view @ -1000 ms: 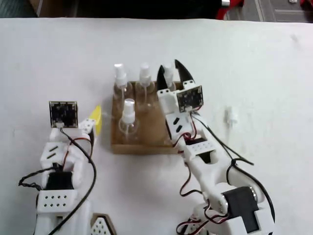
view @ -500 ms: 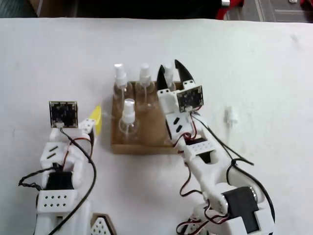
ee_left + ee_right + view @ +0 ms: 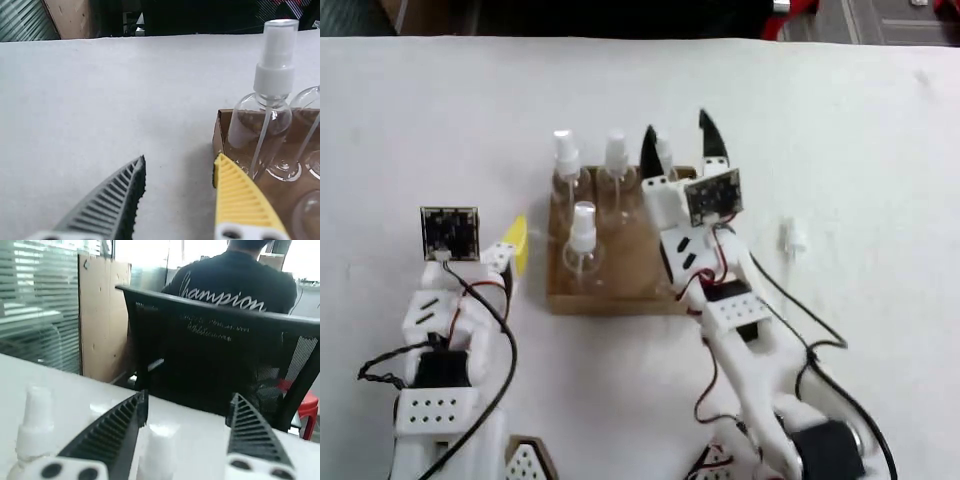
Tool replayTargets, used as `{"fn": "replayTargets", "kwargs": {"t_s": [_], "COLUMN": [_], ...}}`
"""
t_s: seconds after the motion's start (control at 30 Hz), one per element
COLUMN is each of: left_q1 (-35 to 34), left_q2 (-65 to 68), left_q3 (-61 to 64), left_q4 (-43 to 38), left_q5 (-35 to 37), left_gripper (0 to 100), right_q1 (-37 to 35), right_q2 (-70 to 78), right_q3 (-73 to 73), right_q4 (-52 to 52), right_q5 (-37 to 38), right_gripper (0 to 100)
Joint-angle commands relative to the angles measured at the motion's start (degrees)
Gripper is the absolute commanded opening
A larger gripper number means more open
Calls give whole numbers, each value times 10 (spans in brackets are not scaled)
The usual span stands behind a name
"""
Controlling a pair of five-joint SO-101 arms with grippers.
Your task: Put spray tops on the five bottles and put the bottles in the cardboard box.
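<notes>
The cardboard box (image 3: 605, 297) lies mid-table with clear bottles standing in it, each with a white spray top: two at the back (image 3: 565, 165) (image 3: 615, 158) and one nearer (image 3: 582, 240). A further topped bottle (image 3: 663, 156) stands at the box's back right corner, between the spread fingers of my right gripper (image 3: 677, 133), which is open around its top (image 3: 157, 445) without touching it. A loose spray top (image 3: 792, 238) lies on the table to the right. My left gripper (image 3: 180, 162) is open and low, just left of the box (image 3: 218, 131), facing bare table.
White table all round the box, with bare room to the left, behind and far right. The right arm's body and cables (image 3: 740, 310) stretch over the box's right side. Off the table's far edge are a dark chair (image 3: 210, 355) and a seated person.
My right gripper's fingers have spread wider around the back right bottle's top, and the arm has shifted slightly. The left arm has not moved.
</notes>
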State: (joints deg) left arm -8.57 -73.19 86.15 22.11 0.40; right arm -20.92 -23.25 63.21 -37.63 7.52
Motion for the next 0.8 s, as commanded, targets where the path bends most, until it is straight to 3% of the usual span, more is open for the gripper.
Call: {"fn": "replayTargets", "kwargs": {"t_s": [0.0, 0.1, 0.23, 0.4, 0.57, 0.77], "left_q1": [0, 0, 0, 0, 0, 0], "left_q2": [-11, -11, -11, -11, -11, -11], "left_q3": [-11, -11, -11, -9, -9, -8], "left_q4": [-17, -17, -17, -17, -16, -16], "left_q5": [-6, -6, -6, -6, -6, -6], "left_gripper": [207, 207, 207, 207, 207, 207], "right_q1": [-3, 8, 63, 149, 240, 335], "right_q2": [-118, -233, -368, -426, -426, -405], "right_q3": [-25, -33, -79, -159, -185, -187], "right_q4": [57, 163, 321, 470, 535, 543], "right_q5": [-7, -15, -106, -142, -141, -141], "right_gripper": [201, 187, 187, 187, 187, 186]}}
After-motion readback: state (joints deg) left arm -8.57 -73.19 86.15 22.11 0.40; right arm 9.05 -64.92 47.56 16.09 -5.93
